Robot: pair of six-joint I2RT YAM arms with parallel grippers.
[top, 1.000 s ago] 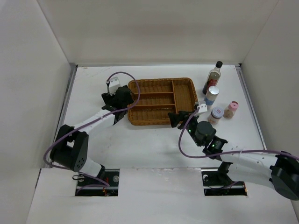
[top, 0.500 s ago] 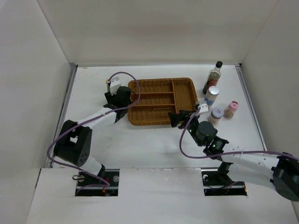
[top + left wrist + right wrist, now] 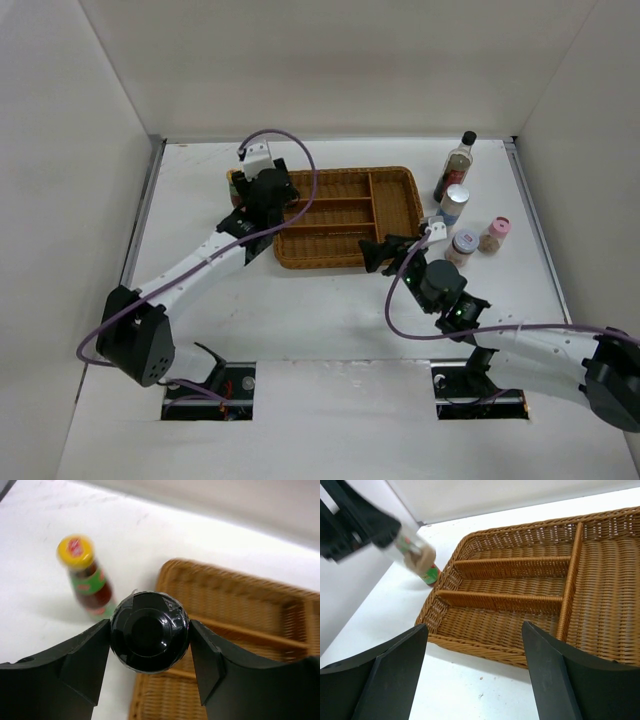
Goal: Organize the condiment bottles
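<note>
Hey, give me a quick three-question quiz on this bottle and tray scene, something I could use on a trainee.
1. True or false: no bottle rests inside the wicker tray.
2. What is the left gripper shut on? A) the yellow-capped bottle B) the squat black-capped bottle C) nothing
3. Fill in: ___ containers stand on the table to the right of the tray.

Key: 1 true. 2 B. 3 four: the tall dark-sauce bottle, blue-white cylinder, white-lidded jar and pink-lidded shaker.
</note>
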